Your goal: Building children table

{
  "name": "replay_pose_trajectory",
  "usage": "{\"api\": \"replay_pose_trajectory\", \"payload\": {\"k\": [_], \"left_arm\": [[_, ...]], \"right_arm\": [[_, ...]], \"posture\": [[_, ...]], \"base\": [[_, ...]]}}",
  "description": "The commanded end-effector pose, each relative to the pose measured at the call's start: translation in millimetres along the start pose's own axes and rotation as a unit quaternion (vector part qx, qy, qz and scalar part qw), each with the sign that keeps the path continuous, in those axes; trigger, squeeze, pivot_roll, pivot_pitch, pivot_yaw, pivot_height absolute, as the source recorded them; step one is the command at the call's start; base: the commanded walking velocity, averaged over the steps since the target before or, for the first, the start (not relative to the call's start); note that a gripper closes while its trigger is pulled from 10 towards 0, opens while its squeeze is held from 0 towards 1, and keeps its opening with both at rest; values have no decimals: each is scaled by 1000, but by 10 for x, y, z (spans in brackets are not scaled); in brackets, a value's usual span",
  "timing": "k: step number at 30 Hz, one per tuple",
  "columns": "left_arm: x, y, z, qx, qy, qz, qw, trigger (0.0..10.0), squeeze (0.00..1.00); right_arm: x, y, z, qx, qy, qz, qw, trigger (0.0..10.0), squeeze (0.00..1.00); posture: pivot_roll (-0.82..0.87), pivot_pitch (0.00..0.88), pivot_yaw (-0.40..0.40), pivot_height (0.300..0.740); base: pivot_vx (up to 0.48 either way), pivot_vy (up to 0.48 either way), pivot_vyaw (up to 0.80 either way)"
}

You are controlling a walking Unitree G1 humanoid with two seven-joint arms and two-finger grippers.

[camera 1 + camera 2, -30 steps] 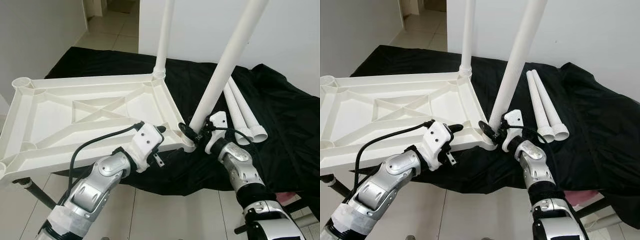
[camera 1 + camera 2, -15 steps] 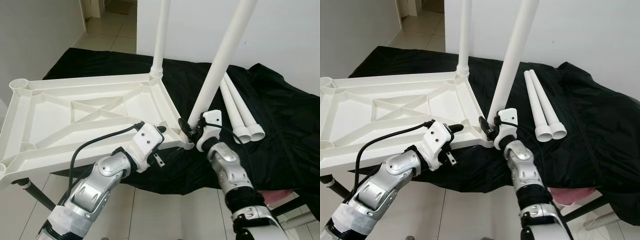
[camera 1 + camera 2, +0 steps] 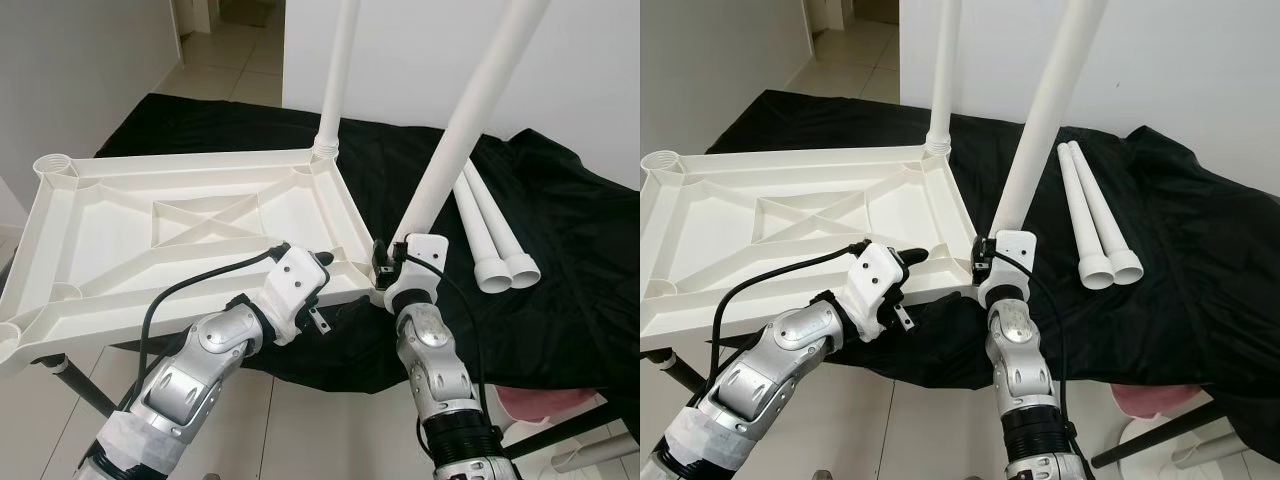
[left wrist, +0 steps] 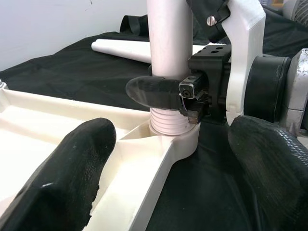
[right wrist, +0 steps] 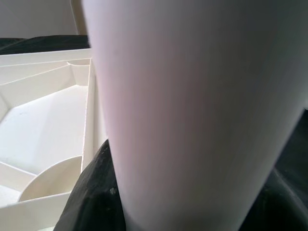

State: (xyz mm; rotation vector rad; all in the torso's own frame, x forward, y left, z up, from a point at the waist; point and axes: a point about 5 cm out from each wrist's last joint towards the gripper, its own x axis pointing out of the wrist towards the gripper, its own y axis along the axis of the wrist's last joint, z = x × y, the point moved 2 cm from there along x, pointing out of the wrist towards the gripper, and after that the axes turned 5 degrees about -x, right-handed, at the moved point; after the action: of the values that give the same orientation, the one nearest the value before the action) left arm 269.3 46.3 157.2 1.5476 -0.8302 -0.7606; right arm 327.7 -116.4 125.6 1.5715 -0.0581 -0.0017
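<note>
The white table top (image 3: 150,160) lies upside down on a black cloth. One white leg (image 3: 338,70) stands upright in its far right corner. A second leg (image 3: 460,120) leans in the near right corner socket, its threaded end (image 4: 168,122) seated there. My right gripper (image 3: 385,262) is shut on this leg just above the thread, and the leg (image 5: 192,96) looms close in the right wrist view. My left gripper (image 3: 325,275) is open at the table's near rim beside that corner, its fingers (image 4: 72,178) spread either side of the rim.
Two loose white legs (image 3: 485,225) lie side by side on the black cloth (image 3: 560,280) to the right. A pink and white object (image 3: 530,400) sits on the tiled floor at lower right. A black stand leg (image 3: 75,385) angles under the table's near left corner. A white wall stands behind.
My right forearm has swung left to stand under the near right corner, the gripper turning around the leg's base. The left arm has stayed put. The camera has shifted slightly.
</note>
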Motion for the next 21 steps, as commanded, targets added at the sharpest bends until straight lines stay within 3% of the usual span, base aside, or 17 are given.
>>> {"api": "replay_pose_trajectory", "payload": {"k": [1, 4, 5, 7, 8, 13, 20, 21], "left_arm": [[10, -21, 48, 4, -29, -6, 1000, 10000, 0], [12, -19, 43, 4, -30, -6, 1000, 10000, 0], [15, -18, 41, 4, -30, -6, 1000, 10000, 0], [15, -18, 41, 4, -30, -6, 1000, 10000, 0], [16, -18, 41, 5, -29, -6, 1000, 10000, 0], [17, -15, 40, 5, -27, -6, 1000, 10000, 0], [17, -17, 37, 6, -25, -8, 1000, 10000, 0], [16, -19, 43, 6, -26, -8, 1000, 10000, 0]], "right_arm": [[-71, -191, 104, -4, -27, -42, 999, 10000, 0], [-65, -178, 142, -9, -39, -41, 998, 10000, 0], [-66, -170, 142, -11, -40, -39, 998, 10000, 416], [-66, -170, 142, -11, -40, -39, 998, 10000, 416], [-62, -155, 126, -4, -26, -29, 999, 10000, 1000], [-39, -103, 152, 9, -3, -3, 1000, 10000, 1000], [28, -43, 235, 25, 78, 20, 996, 10000, 1000], [44, -40, 230, 19, 111, 23, 993, 10000, 0]], "posture": [[26, 0, -76, 740], [21, 0, -71, 740], [22, 0, -72, 740], [22, 0, -72, 740], [26, 0, -74, 740], [28, 0, -74, 740], [29, 0, -75, 740], [29, 0, -71, 740]], "base": [[0, 0, 0], [0, 0, 0], [0, 0, 0], [0, 0, 0], [0, 0, 0], [0, 0, 0], [0, 0, 0], [0, 0, 0]]}}
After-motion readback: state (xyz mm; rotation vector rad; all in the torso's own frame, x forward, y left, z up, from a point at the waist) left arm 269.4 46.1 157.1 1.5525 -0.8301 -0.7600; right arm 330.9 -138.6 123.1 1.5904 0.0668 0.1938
